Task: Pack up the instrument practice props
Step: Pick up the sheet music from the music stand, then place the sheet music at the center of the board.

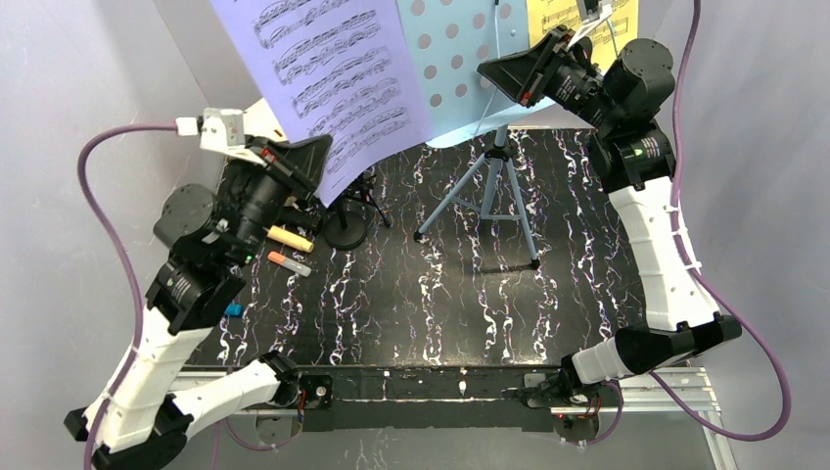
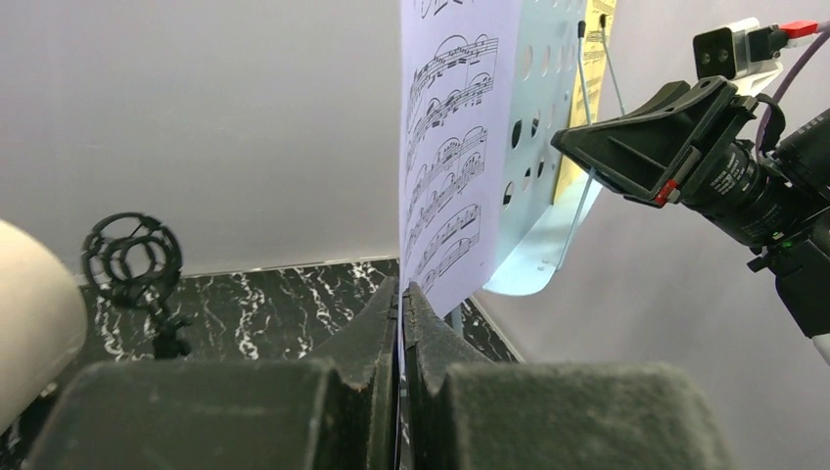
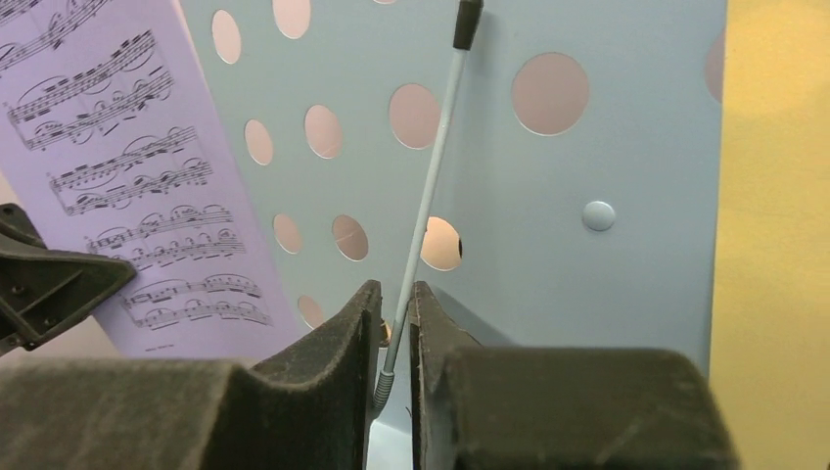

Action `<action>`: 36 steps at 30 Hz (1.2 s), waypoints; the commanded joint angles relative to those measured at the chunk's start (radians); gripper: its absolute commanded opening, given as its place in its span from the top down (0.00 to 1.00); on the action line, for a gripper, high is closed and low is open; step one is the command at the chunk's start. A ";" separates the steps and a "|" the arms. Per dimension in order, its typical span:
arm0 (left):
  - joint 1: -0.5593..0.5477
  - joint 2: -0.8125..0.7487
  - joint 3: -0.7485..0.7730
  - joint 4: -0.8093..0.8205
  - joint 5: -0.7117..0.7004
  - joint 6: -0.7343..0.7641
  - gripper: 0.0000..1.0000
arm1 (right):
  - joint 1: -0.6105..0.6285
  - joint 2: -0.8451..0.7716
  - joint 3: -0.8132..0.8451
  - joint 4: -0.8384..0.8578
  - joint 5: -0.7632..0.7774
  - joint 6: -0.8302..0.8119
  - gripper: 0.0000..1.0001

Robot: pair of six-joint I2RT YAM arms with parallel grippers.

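Barely begun, by the look of it: no box or bag in view, nothing stowed. Left tool (image 2: pixel 401 294) pinched shut on the lower edge of the lavender sheet (image 1: pixel 323 69). Microphone mount upright on the counter (image 1: pixel 440 294). Rack (image 3: pixel 646 147) standing, right tool (image 3: pixel 394 294) narrowly parted round its wire clip (image 3: pixel 431 157). Yellow sheet (image 1: pixel 563 20) propped there too.

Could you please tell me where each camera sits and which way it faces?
Top external: above and behind, looking down on the black table; left arm, right arm show.
Left wrist: behind the left gripper, looking up the lavender score sheet it pinches.
Right wrist: behind the right gripper, facing the blue music rack, straddling its wire.
Wrist views share sheet and rack.
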 commanded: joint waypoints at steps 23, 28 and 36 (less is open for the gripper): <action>0.006 -0.242 -0.476 -0.082 -0.166 -0.356 1.00 | -0.007 -0.418 -0.533 0.131 0.080 -0.547 0.15; 0.006 -0.247 -0.552 -0.085 -0.184 -0.423 1.00 | -0.007 -0.542 -0.832 0.266 -0.118 -0.686 0.14; 0.005 -0.251 -0.631 -0.116 -0.189 -0.562 1.00 | 0.129 -0.603 -1.129 0.345 -0.109 -0.844 0.15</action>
